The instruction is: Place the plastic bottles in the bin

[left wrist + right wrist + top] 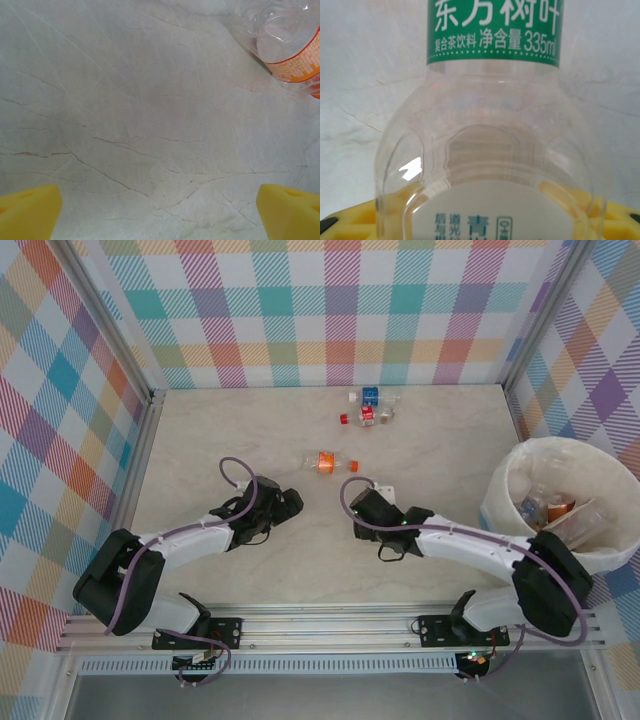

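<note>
The biggest thing is the table [430, 455], pale with thin grey cracks like stone. On its right side stands the big round white bin [497, 502]. Some clear bottles [558, 508] already lie inside it, all in a heap.

Next come the two arms. The left arm [180, 540] reaches in from the left and the right arm [470, 545] reaches in from the right. Their tips are near each other in the middle of the table.

The left gripper [285, 502] has its yellow fingers [30, 210] spread wide, with only bare table between them. It holds nothing. Just past it lies the orange bottle [325, 462], flat on its side. The left wrist camera shows a bit of that bottle in its top right corner.

The right gripper [362, 502] has the green bottle [490, 125] between its yellow fingers [350, 222]. The fingers press on it from both sides, so they are closed around it. This bottle is clear, with a green label and white writing, and it is right up close to the right wrist camera.

At the far side of the table lie the blue bottle [372, 395] and, just beside it, the red bottle [367, 417]. They are well apart from the bin and from both grippers
</note>
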Robot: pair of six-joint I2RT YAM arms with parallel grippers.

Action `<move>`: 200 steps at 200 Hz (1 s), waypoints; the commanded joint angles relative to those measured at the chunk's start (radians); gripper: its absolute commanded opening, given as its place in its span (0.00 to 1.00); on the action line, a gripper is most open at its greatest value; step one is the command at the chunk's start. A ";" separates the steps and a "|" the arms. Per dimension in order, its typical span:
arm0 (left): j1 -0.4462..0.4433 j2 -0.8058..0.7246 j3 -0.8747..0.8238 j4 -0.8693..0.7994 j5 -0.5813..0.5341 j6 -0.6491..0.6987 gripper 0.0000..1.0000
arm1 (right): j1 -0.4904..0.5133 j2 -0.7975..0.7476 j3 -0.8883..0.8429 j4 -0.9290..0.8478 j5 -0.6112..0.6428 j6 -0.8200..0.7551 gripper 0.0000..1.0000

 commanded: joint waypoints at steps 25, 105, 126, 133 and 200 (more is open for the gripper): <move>0.015 0.013 -0.011 0.017 -0.016 -0.025 1.00 | 0.003 -0.197 -0.002 0.115 0.074 -0.192 0.53; 0.015 0.047 0.024 0.034 0.021 -0.029 1.00 | -0.026 -0.400 0.124 0.096 0.183 -0.494 0.51; 0.015 0.059 0.061 0.035 0.046 -0.018 1.00 | -0.080 -0.413 0.223 -0.007 0.205 -0.549 0.51; 0.015 0.065 0.076 0.038 0.054 -0.014 1.00 | -0.100 -0.417 0.257 -0.037 0.212 -0.575 0.51; 0.016 0.124 0.201 0.077 0.108 -0.010 1.00 | -0.286 -0.482 0.477 -0.169 0.277 -0.795 0.53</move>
